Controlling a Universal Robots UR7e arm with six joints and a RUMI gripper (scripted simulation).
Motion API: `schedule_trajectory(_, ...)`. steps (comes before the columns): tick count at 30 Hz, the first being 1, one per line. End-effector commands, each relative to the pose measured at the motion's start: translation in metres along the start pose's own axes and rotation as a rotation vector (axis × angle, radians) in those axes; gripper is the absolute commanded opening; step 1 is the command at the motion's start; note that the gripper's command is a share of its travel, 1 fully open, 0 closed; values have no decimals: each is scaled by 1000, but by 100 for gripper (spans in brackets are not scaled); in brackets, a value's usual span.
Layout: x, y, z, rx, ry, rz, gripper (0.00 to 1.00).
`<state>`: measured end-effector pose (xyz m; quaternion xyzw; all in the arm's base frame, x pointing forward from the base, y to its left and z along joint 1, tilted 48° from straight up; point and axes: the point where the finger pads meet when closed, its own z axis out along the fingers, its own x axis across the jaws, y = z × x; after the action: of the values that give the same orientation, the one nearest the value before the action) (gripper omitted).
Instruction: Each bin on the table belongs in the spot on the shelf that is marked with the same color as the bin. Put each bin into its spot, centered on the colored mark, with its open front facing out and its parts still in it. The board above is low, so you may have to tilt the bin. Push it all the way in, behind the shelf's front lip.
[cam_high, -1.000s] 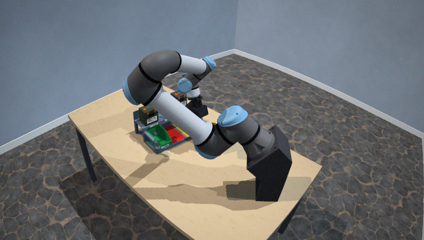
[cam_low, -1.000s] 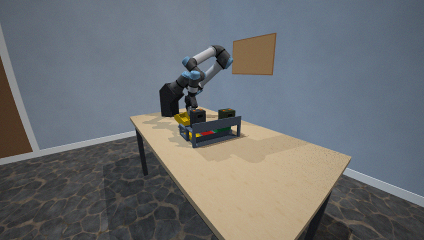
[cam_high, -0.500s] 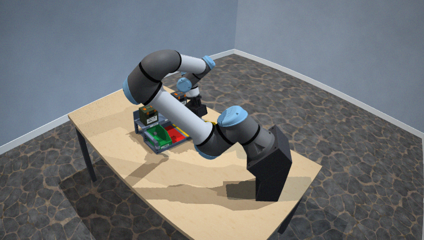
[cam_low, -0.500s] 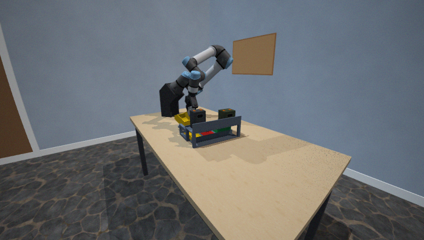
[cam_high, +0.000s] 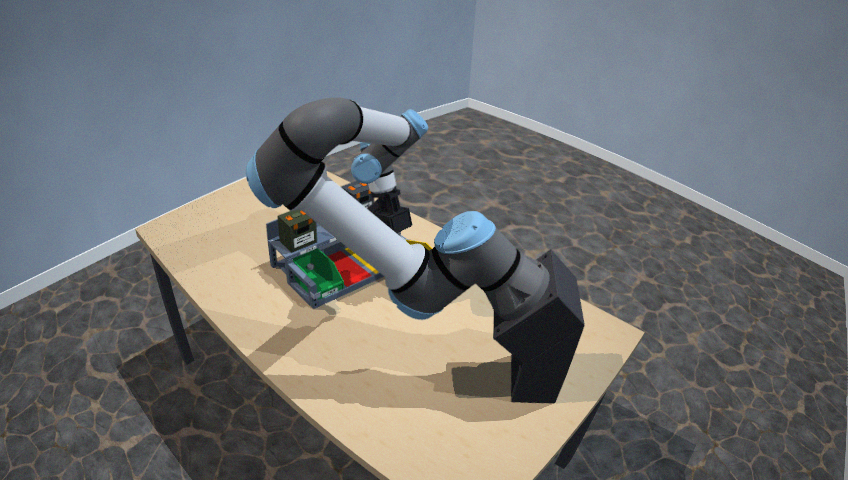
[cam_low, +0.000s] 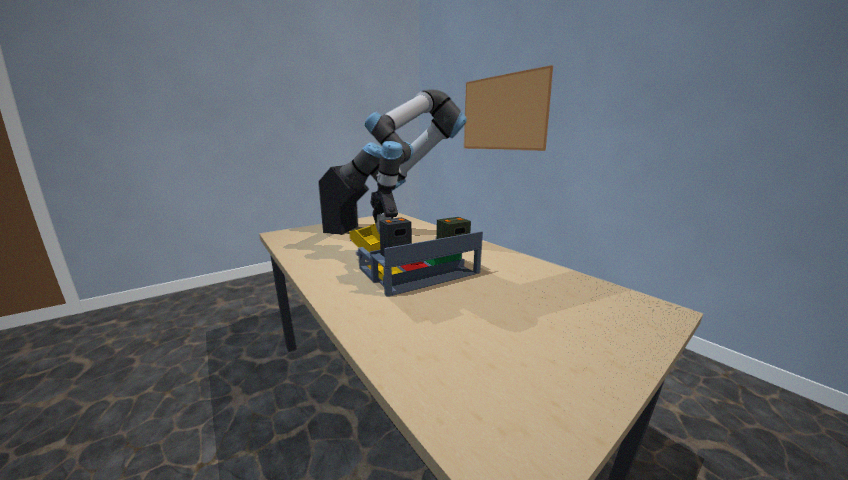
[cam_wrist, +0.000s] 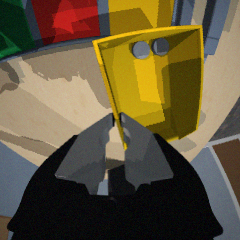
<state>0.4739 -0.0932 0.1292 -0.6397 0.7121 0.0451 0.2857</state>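
Yellow bin (cam_high: 422, 243) (cam_low: 365, 236) (cam_wrist: 186, 75); gripper (cam_high: 397, 228) (cam_low: 383, 221) (cam_wrist: 117, 113) clenched on its side wall; keep it level, line up with yellow mark (cam_high: 364, 260) (cam_low: 389, 271) (cam_wrist: 140, 14)

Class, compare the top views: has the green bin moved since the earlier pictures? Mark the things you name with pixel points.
No. The green bin (cam_high: 334, 270) (cam_low: 446, 259) (cam_wrist: 10, 25) keeps its place at the same end of the shelf (cam_high: 351, 290) (cam_low: 434, 248) (cam_wrist: 217, 30).
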Motion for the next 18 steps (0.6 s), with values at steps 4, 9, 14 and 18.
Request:
schedule_trajectory(4, 0, -9, -3, 1, 1, 0, 0)
schedule_trajectory(9, 0, -12, -4, 2, 1, 0, 0)
schedule_trajectory(14, 0, -18, -6, 2, 1, 0, 0)
schedule_trajectory(18, 0, -23, -8, 3, 1, 0, 0)
